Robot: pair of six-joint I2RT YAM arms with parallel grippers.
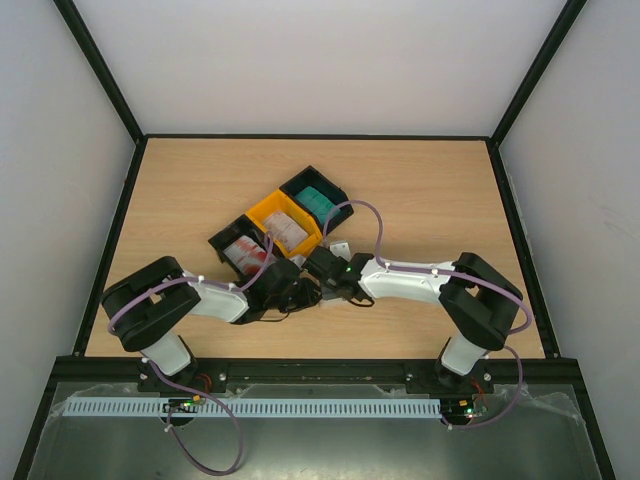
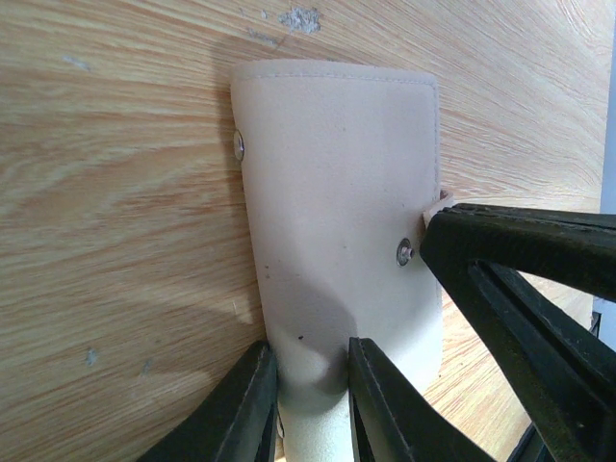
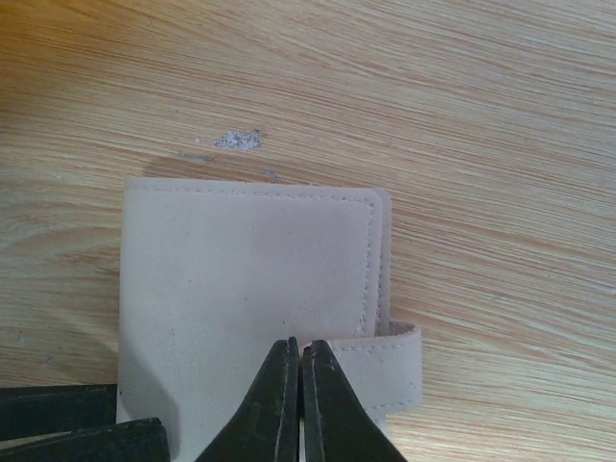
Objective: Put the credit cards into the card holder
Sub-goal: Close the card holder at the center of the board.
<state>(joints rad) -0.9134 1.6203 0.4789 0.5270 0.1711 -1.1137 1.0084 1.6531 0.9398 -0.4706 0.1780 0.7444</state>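
Note:
The beige card holder [image 2: 337,173] lies folded on the wooden table. My left gripper [image 2: 311,351] is shut on its near edge, and the fabric bunches between the jaws. My right gripper [image 3: 299,345] is shut, its tips pinching the end of the snap tab [image 3: 385,371], which loops round the edge of the card holder [image 3: 241,279]. A bare snap stud [image 2: 404,252] shows on the cover. In the top view both grippers [image 1: 295,290] [image 1: 318,272] meet in front of the trays and hide the holder. Bulky packs lie in the trays: red-blotched [image 1: 247,253], white-grey [image 1: 290,229], teal [image 1: 320,201].
The joined black-yellow-black trays [image 1: 262,212] stand diagonally just behind the grippers. The right gripper's dark fingers [image 2: 520,260] cross the right side of the left wrist view. Black frame rails [image 1: 120,240] border the table.

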